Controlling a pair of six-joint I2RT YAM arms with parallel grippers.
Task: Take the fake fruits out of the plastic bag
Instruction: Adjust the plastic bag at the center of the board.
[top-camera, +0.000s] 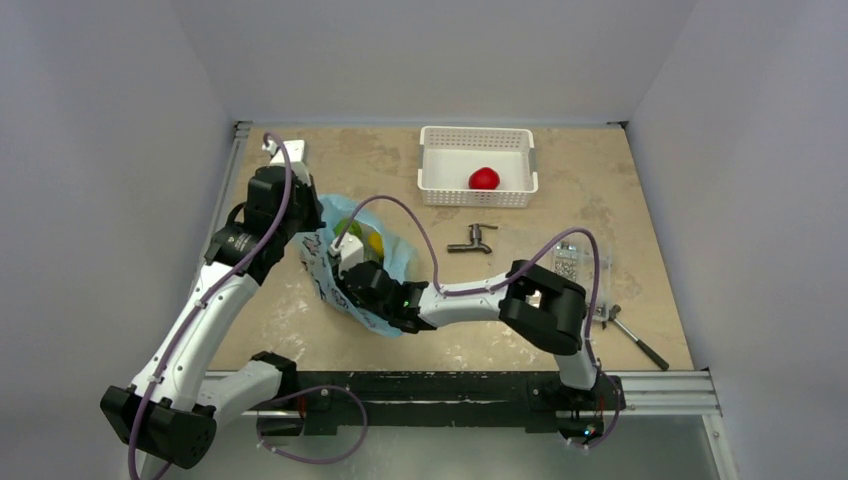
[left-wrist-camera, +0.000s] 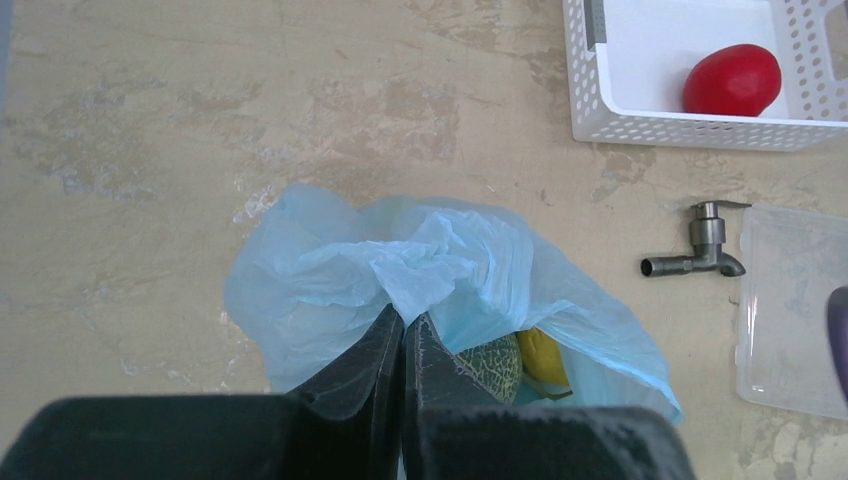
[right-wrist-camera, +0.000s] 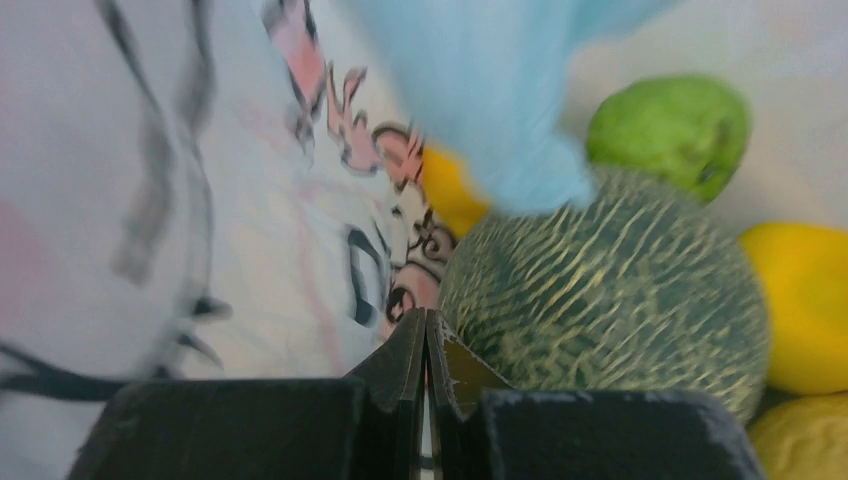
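Observation:
The light-blue plastic bag lies left of centre, its mouth held open. My left gripper is shut on the bag's crumpled far rim. My right gripper is shut inside the bag, right beside the dull-green bumpy ball. Inside the bag lie a green lime, a yellow lemon and an orange-yellow fruit. The left wrist view shows the bumpy ball and the lemon in the mouth. A red apple lies in the white basket.
A dark metal tap part lies between basket and bag. A clear flat bag of metal parts lies at the right. A metal tool lies near the right front edge. Grey walls surround the table.

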